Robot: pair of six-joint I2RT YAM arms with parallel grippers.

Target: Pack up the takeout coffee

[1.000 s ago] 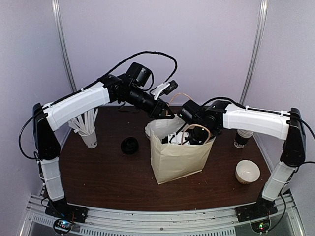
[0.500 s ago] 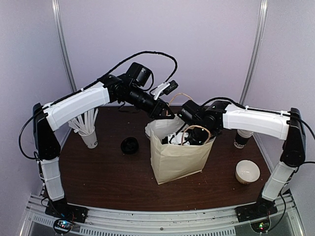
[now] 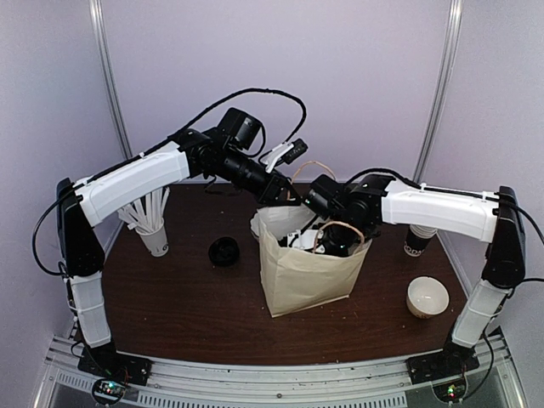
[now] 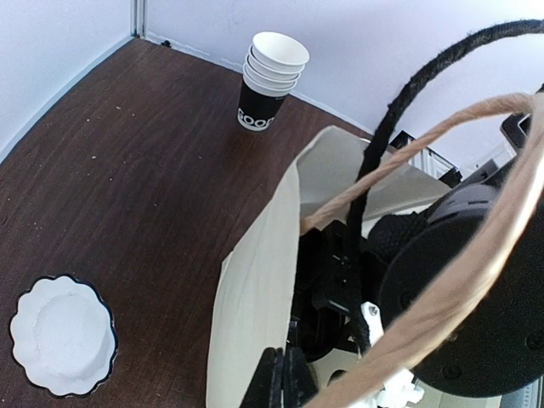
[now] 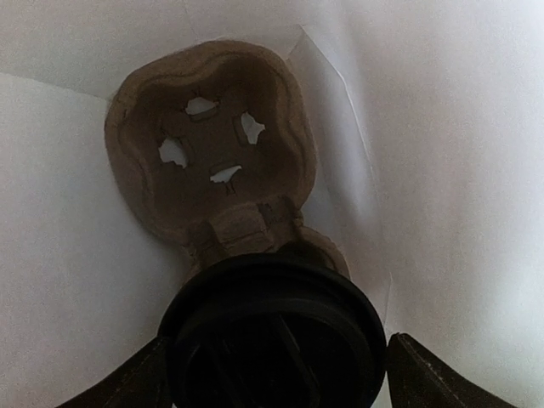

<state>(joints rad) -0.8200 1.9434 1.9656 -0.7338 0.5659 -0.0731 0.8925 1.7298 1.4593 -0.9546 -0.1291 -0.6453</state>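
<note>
Tan paper bag (image 4: 255, 280) in left end effector (image 4: 283, 378), stacked cups (image 4: 270, 85), bowl (image 4: 61, 336)

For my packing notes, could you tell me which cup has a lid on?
The takeout coffee, down inside the paper bag, wears a black lid; the nested stack and the straw cup stand open-topped.
</note>
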